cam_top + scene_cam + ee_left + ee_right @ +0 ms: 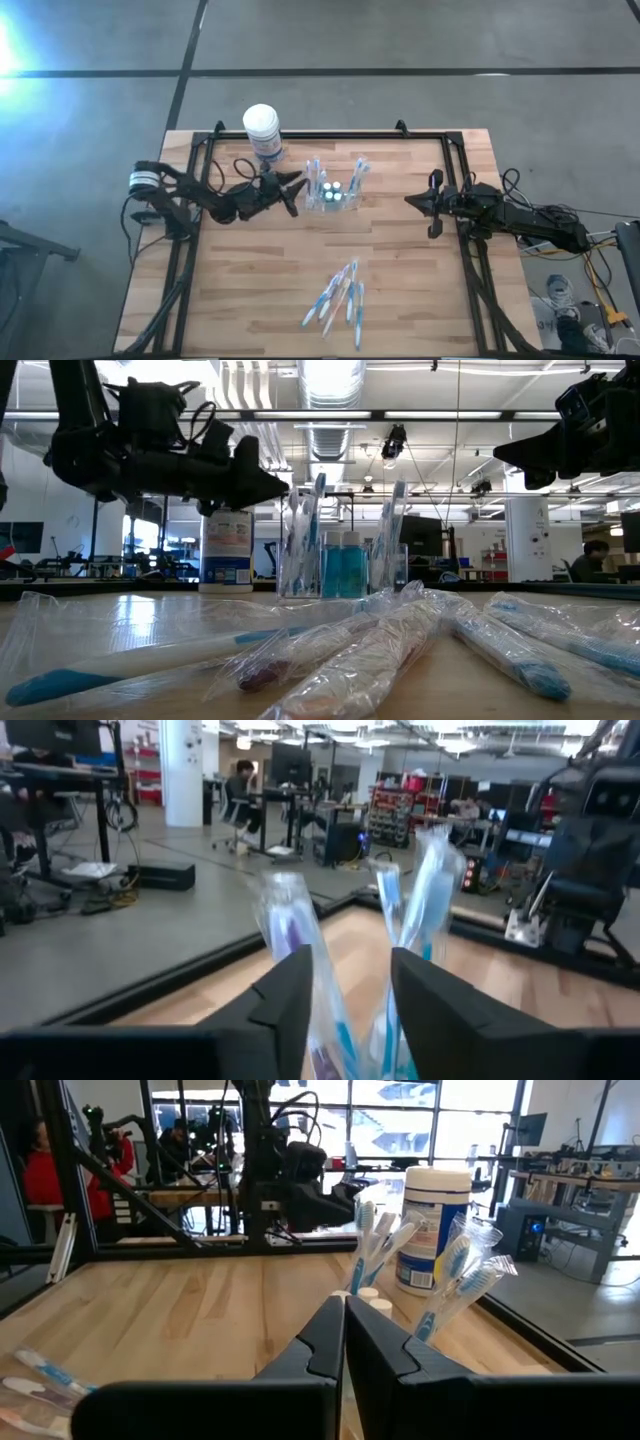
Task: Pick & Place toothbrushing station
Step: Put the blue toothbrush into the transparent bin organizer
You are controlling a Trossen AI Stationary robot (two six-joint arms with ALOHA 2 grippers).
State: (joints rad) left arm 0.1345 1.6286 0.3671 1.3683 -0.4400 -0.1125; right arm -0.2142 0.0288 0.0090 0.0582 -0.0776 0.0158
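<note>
The station [331,192] stands upright mid-table near the back, brushes in it. The left gripper [290,193] sits just beside it, fingers parted w/ nothing between them, prob. just let go. The right gripper [412,201] waits well apart, closed, empty.

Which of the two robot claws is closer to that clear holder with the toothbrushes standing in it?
The left. The left gripper sits right beside the clear holder, fingers parted, while the right gripper hangs well off on its other side, shut.
</note>
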